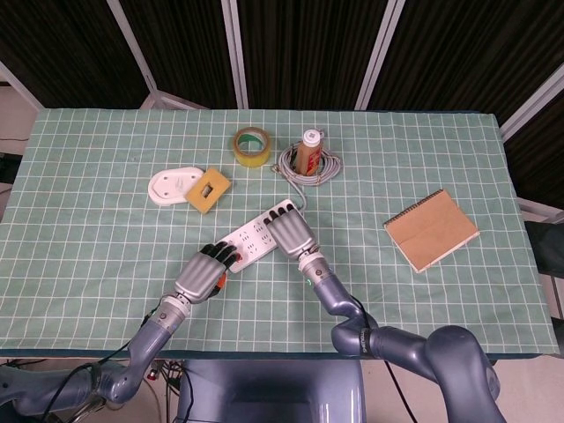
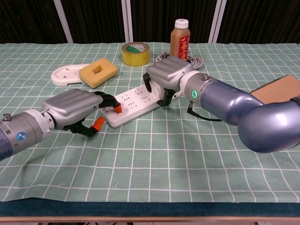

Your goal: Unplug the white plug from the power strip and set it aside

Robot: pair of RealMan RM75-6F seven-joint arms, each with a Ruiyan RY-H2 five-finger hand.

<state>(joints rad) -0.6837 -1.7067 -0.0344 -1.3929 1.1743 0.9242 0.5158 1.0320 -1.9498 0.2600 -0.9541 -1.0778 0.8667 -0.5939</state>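
Note:
The white power strip lies slanted in the middle of the green checked cloth. My left hand pinches its near end between an orange-tipped finger on top and the thumb beside it. My right hand covers the far end with its fingers curled down on both sides. The white plug sits under that palm and is mostly hidden. A grey-white cable runs from there to a coil at the back.
The cable coil circles a brown bottle. A yellow tape roll stands beside it. A yellow sponge rests on a white dish at the left. A brown notebook lies at the right.

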